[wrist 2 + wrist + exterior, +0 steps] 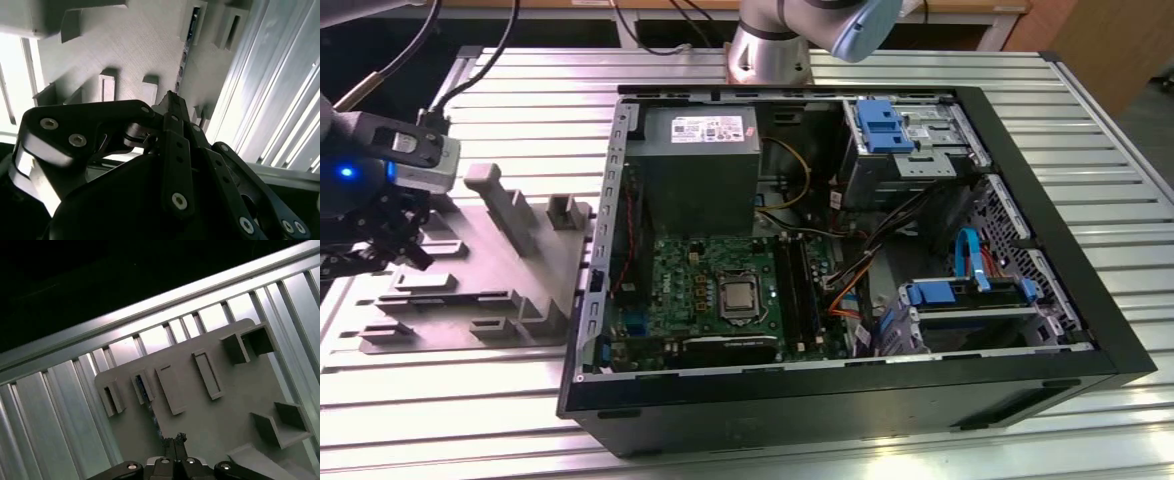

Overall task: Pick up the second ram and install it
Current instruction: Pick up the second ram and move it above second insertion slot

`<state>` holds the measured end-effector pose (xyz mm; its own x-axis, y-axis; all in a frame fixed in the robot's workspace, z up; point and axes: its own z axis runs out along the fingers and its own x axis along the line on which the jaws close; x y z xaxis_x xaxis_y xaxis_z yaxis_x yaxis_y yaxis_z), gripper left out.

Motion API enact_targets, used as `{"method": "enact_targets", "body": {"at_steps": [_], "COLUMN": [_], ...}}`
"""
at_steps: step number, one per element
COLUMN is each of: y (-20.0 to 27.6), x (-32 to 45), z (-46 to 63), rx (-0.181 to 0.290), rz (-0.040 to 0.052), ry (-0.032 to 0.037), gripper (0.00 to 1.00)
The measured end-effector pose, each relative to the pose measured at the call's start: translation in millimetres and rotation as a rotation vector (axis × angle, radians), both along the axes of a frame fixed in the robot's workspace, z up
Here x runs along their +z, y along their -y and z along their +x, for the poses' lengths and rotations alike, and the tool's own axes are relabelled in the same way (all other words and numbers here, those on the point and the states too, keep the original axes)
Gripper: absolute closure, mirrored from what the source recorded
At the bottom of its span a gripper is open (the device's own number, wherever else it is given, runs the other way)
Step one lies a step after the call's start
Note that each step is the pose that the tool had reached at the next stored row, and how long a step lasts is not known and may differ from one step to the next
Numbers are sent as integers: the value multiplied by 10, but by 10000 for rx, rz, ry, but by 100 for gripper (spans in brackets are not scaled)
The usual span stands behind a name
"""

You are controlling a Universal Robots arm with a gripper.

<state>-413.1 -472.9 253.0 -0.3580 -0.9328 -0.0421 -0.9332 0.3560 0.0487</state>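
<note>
No print is coming through legibly: a white label [707, 130] is sitting on the grey power supply [700, 190] (its lines too small to read).

Pincer [170, 98] held low, pointing downward, fingertips [175, 114] pressed together

Gray fixture plate [520, 300] carries upright blocks [500, 195] close around the gripper [170, 97], with narrow lanes between them. Computer case [1067, 335] is open on top. Memory slots [797, 290] are clear from above. Cables [854, 285] crowd just beside them, blue drive brackets [958, 292] beyond.
</note>
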Motion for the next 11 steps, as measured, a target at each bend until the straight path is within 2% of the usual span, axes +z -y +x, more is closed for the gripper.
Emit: {"method": "enact_targets", "body": {"at_steps": [11], "y": [0], "x": [-51], "z": [0], "rx": [1996], "rz": [0], "ry": [-1], "gripper": [90]}}
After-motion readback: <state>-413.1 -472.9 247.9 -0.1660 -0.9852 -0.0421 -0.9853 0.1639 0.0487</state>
